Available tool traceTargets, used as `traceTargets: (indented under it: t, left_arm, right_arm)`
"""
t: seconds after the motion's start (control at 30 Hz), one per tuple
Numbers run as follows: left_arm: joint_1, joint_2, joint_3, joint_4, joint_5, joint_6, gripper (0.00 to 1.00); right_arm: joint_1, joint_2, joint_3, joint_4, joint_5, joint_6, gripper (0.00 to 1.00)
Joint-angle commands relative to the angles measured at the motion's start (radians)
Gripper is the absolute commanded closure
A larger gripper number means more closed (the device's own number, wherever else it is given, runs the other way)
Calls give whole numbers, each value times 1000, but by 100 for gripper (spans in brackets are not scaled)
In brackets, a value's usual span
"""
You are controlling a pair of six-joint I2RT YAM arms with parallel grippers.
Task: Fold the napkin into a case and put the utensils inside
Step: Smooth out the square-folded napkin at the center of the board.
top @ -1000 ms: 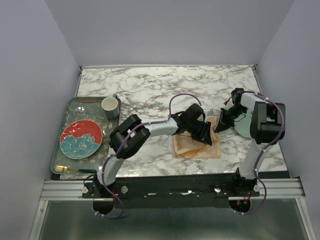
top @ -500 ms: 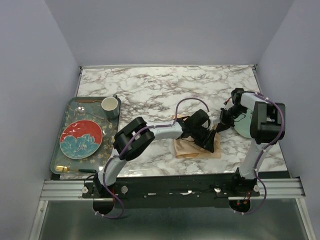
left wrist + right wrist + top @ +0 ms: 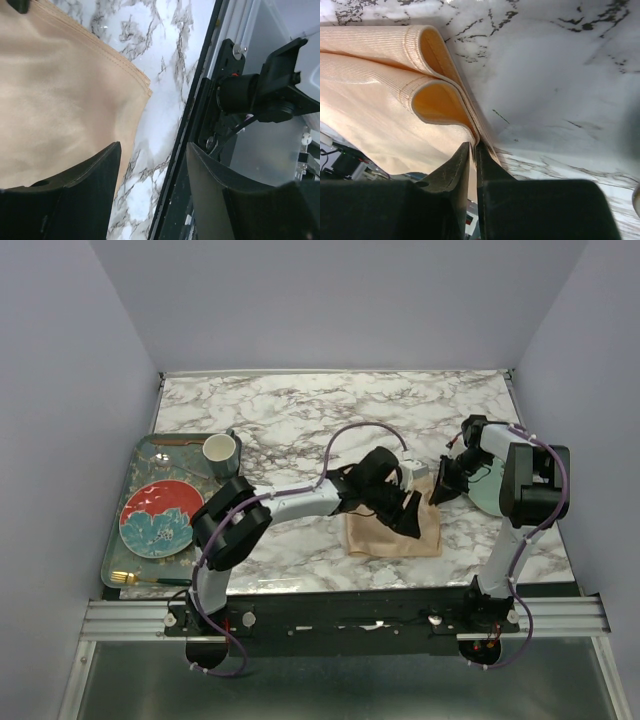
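Note:
The peach-orange napkin [image 3: 392,536] lies folded in layers on the marble, near the front edge. My left gripper [image 3: 407,510] hovers over its right half. In the left wrist view it stands open [image 3: 152,167] with nothing between the fingers, and the napkin [image 3: 60,90] lies under its left finger. My right gripper [image 3: 440,491] is at the napkin's far right corner. Its jaws [image 3: 474,148] are pinched on the napkin's [image 3: 375,115] layered edge, where two folds loop. A gold fork [image 3: 133,579] lies at the tray's near edge.
The grey patterned tray [image 3: 112,540] at the left holds a red plate [image 3: 162,517], a cup [image 3: 220,450] and a thin utensil [image 3: 176,442] at its far edge. A pale green plate [image 3: 489,491] sits under the right arm. The table's front rail [image 3: 200,115] runs close to the napkin.
My left gripper has opened wider and let the cloth go. The napkin, bunched a second ago, now lies flatter as a rectangle. The right gripper stays at the corner.

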Motion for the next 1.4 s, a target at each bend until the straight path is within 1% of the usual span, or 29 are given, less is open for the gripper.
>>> traceTargets:
  t: [0.0,0.03,0.13,0.17,0.23,0.27,0.37,0.43,0.5,0.53,0.57,0.63,0.67,0.73,0.77,0.83,0.9,1.03,1.1,1.13,1.17,1.27,1.3,1.37]
  left_arm:
    - [57,-68,-39,-14,3,44,37]
    - [67,-70,-51,-45,-9,49,38]
    - [113,-93,-85,-73,-26,70,43]
    - [122,-97,-98,-84,-34,78,44]
    - [145,-111,-109,-105,-40,103,44]
    - [151,-114,-118,-108,-46,107,44]
    - [169,-126,-126,-122,-49,118,45]
    - [179,-139,-129,-122,-55,120,45]
    - [195,-154,-141,-110,-52,110,45]
    - [205,-157,-145,-107,-51,104,46]
    - [220,-157,-145,-104,-49,100,48]
    - [232,-151,-138,-120,-51,95,51]
    - [240,-148,-128,-128,-52,97,52]
    - [269,-149,-125,-137,-43,107,52]
    - [278,-152,-119,-148,-39,116,52]
    - [314,-160,-112,-185,-11,145,53]
    - [340,-175,-105,-211,9,162,52]
    - [409,-228,-120,-269,37,212,45]
    - [445,-263,-132,-294,38,254,45]
    - [456,-275,-138,-314,38,265,45]
    - [484,-286,-151,-323,37,279,45]
    - [531,-326,-175,-358,35,288,45]
    - [562,-339,-181,-366,35,299,45]
    - [591,-353,-192,-387,28,313,45]
  right_arm:
    - [-3,8,46,-19,36,-43,78]
    - [-3,6,50,-25,32,-45,77]
    - [-3,-1,76,-46,20,-57,71]
    - [-3,-9,86,-55,13,-63,64]
    - [-3,-15,101,-89,9,-78,52]
    - [-3,-29,112,-101,1,-86,41]
    - [-3,-52,110,-140,-6,-112,30]
    - [-3,-82,106,-160,-7,-138,27]
    - [-3,-116,99,-167,-17,-161,27]
    - [-3,-127,96,-167,-23,-196,28]
    - [-3,-136,95,-163,-26,-206,32]
    - [-3,-144,84,-143,-11,-227,35]
    - [-3,-142,80,-134,18,-230,38]
    - [-3,-124,67,-111,29,-253,40]
    - [-3,-115,66,-105,42,-256,43]
    - [-4,-86,69,-95,41,-262,44]
    - [-3,-44,73,-103,21,-262,44]
    - [-3,12,72,-103,-5,-253,44]
    - [-1,40,64,-103,-29,-249,45]
    - [0,49,61,-105,-40,-244,47]
    - [2,57,61,-106,-65,-241,53]
    - [20,85,58,-105,-101,-213,60]
    - [34,88,53,-95,-111,-206,65]
    - [49,92,44,-83,-144,-178,68]
